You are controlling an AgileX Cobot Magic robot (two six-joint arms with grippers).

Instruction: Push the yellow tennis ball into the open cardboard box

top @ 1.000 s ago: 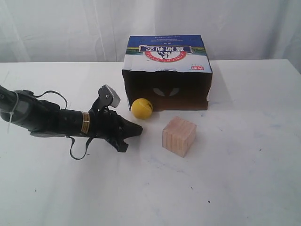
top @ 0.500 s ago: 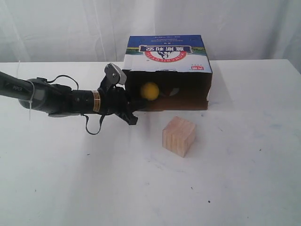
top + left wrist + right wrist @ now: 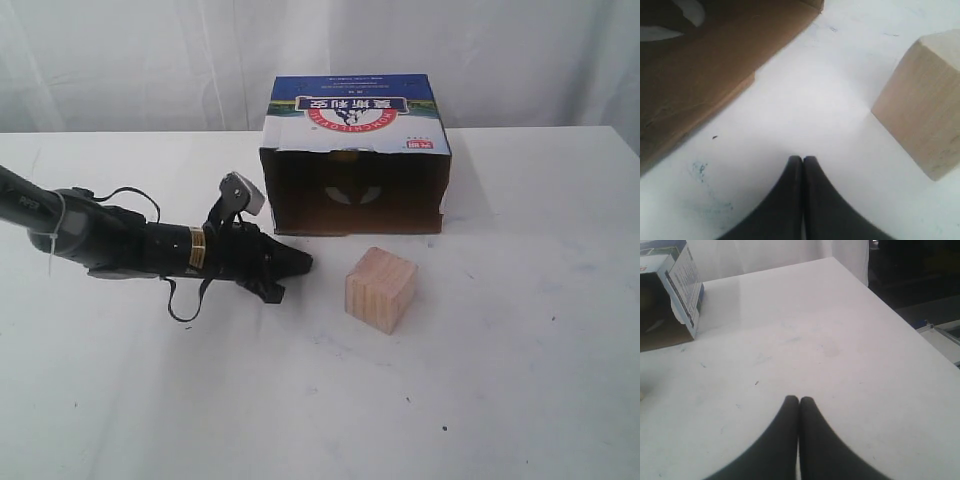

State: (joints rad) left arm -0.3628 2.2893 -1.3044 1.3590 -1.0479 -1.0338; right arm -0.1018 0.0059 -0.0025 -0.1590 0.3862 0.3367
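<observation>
The open cardboard box [image 3: 355, 150] lies on its side at the back of the white table, its dark brown opening facing forward. The yellow tennis ball shows only barely, inside the box. My left gripper [image 3: 303, 264] is shut and empty, low over the table just in front of the box's left corner, pointing toward the wooden cube. In the left wrist view the left gripper [image 3: 802, 159] has its tips together, with the box's brown flap [image 3: 705, 65] on one side. My right gripper [image 3: 799, 400] is shut over bare table; it is outside the exterior view.
A light wooden cube [image 3: 381, 289] stands in front of the box, right of my left gripper, and is also in the left wrist view as the cube [image 3: 925, 105]. The box's corner [image 3: 682, 280] appears in the right wrist view. The table edge [image 3: 890, 305] drops off beyond it.
The ball went from beside the box's left front corner into the opening and is now mostly hidden. My left gripper swept toward the box, then drew back down toward the cube.
</observation>
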